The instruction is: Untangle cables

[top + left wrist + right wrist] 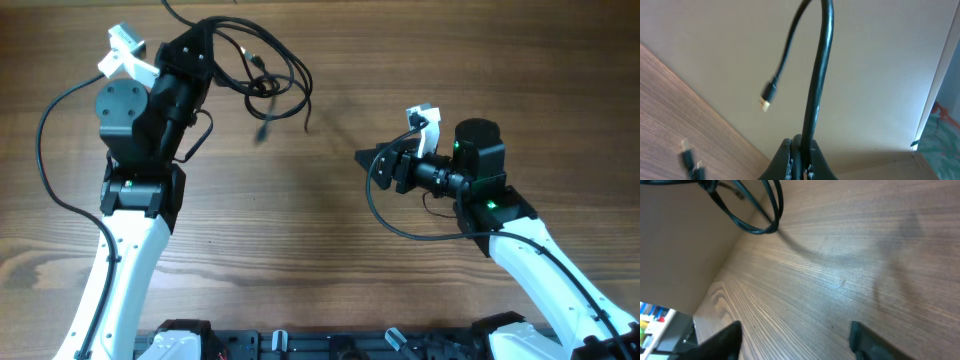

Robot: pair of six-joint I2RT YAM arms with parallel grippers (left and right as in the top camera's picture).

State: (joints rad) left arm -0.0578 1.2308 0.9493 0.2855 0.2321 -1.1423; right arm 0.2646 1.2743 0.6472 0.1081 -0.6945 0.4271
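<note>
The black cables hang in a tangled bunch of loops at the back left, lifted above the wooden table. My left gripper is shut on one cable, which rises from between the jaws. A plug end dangles beside it, and more plugs show lower left. My right gripper is open and empty over the table's middle right. In the right wrist view its jaws are spread wide, and the cable loops hang far ahead.
A pale wall stands behind the table's back edge. The arms' own thicker black wires curve beside each arm. A black rail runs along the front edge.
</note>
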